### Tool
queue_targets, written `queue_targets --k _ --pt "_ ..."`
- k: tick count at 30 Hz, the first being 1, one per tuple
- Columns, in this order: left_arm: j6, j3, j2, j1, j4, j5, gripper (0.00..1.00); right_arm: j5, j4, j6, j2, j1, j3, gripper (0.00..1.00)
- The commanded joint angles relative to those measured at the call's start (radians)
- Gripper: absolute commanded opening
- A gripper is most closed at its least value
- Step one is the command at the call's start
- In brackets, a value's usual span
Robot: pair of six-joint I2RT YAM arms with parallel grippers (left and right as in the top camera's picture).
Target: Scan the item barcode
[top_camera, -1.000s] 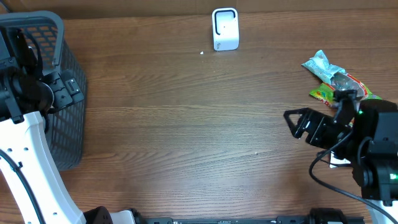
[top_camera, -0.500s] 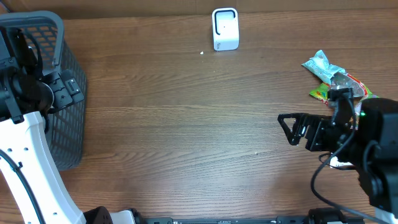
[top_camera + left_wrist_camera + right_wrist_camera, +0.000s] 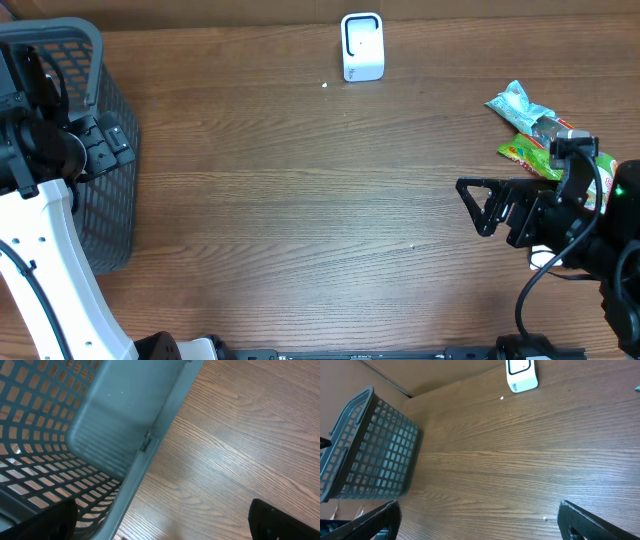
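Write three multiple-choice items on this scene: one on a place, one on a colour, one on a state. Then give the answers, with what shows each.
1. Where on the table does the scanner stand?
A. front left corner
B. far edge, near the middle
C. right edge

2. What colour is the basket?
A. red
B. yellow
C. grey

3. How is the right tool?
A. open, holding nothing
B. shut on nothing
C. shut on the scanner

Answers:
1 B: the overhead view shows it at the far edge, near the middle.
2 C: its mesh is grey in every view.
3 A: its jaws stand wide apart over bare wood.
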Motion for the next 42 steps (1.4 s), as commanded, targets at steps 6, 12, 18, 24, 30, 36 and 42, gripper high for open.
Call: queue_targets --k 6,12,18,24,30,36,42 --pt "0.015 0.0 0.0 0.005 0.002 0.005 1.0 0.208 0.0 -0.005 -0.005 0.005 0.018 1.0" --pt "0.016 0.0 0.0 0.005 0.002 0.005 1.0 0.351 0.154 -0.163 -0.047 0.006 -0.039 1.0" --pt "0.016 0.0 0.0 0.005 0.001 0.005 1.0 0.352 0.424 -0.38 -0.254 0.006 -0.313 1.0" --pt "0.015 0.0 0.0 0.005 0.002 0.005 1.0 0.396 0.757 -0.426 -0.485 0.006 -0.707 1.0" --pt "0.015 0.0 0.0 0.005 0.002 0.005 1.0 0.372 1.07 -0.42 -0.686 0.016 -1.078 1.0" --pt "0.016 0.0 0.0 0.005 0.002 0.005 1.0 0.369 1.177 -0.42 -0.799 0.018 -1.255 1.0" --pt "0.016 0.0 0.0 0.005 0.002 0.005 1.0 0.369 1.186 -0.42 -0.831 0.018 -1.325 1.0"
